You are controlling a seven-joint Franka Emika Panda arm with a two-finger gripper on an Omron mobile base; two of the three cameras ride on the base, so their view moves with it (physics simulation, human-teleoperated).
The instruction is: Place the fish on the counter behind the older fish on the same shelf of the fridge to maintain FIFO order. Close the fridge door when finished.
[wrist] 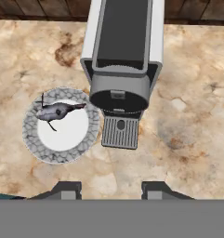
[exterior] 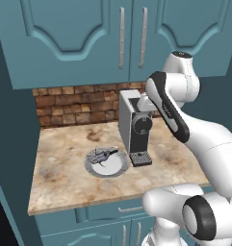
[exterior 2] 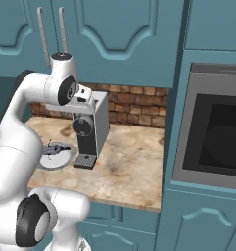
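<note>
On the counter (exterior: 64, 178): the fish (wrist: 57, 111) is lying untouched on a plate (wrist: 62, 153).
Gripper (wrist: 111, 189) is being held spread and empty above; pickup, shelving and door-closing are judged outstanding.

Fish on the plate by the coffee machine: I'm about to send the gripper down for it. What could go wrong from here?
The fish lies across the far side of the plate, tail close to the coffee machine. The open gripper hangs high, nearer the machine's drip tray than the fish, so a straight descent would likely miss. The fish is slim, and closing fingers may catch the plate's raised rim or skid it.
</note>
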